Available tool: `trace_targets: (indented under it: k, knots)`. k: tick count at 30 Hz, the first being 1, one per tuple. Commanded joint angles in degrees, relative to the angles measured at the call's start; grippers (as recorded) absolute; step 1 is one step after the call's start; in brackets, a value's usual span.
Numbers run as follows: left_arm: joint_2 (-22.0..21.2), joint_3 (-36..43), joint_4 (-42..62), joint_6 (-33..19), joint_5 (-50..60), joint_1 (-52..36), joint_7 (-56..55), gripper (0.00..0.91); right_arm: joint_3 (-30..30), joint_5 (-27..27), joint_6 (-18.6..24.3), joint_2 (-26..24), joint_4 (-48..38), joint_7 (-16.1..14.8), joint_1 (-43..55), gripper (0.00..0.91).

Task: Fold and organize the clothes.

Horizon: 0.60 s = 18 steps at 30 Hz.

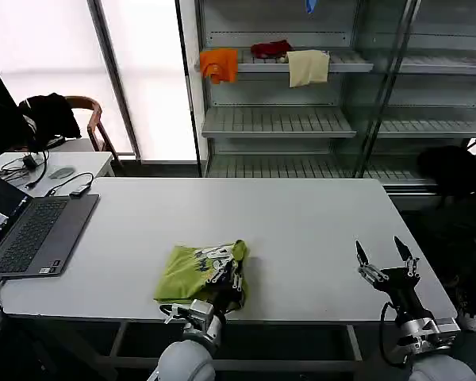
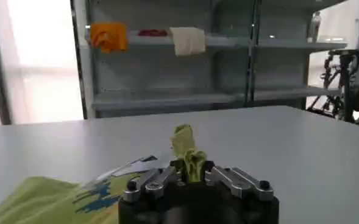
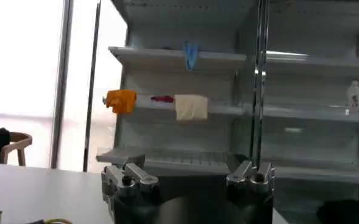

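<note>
The lime-green T-shirt (image 1: 192, 272) lies bunched near the front edge of the white table (image 1: 301, 230), its white print showing on top. My left gripper (image 1: 226, 274) is shut on a fold of the shirt at its right side. In the left wrist view a pinched tuft of the green T-shirt (image 2: 190, 159) stands up between the closed fingers (image 2: 153, 181), and the rest of the shirt spreads off to one side. My right gripper (image 1: 385, 258) hovers open over the table's front right part, nothing between its fingers (image 3: 127, 176).
An open laptop (image 1: 32, 234) sits on the table's left end with cables behind it. Beyond the table stands a metal shelf rack (image 1: 278, 119) holding orange (image 1: 219, 63), red (image 1: 271, 49) and cream (image 1: 308, 67) cloths. A chair (image 1: 87, 119) stands at the far left.
</note>
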Motion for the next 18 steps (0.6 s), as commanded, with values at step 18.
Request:
trace_targets:
  k: [18]
  knots:
    - [13.57, -29.80, -10.61, 4.98, -13.64, 13.62, 4.17, 0.907, 0.19, 0.92, -0.30, -0.60, -0.60, -0.47, 0.71, 0.907]
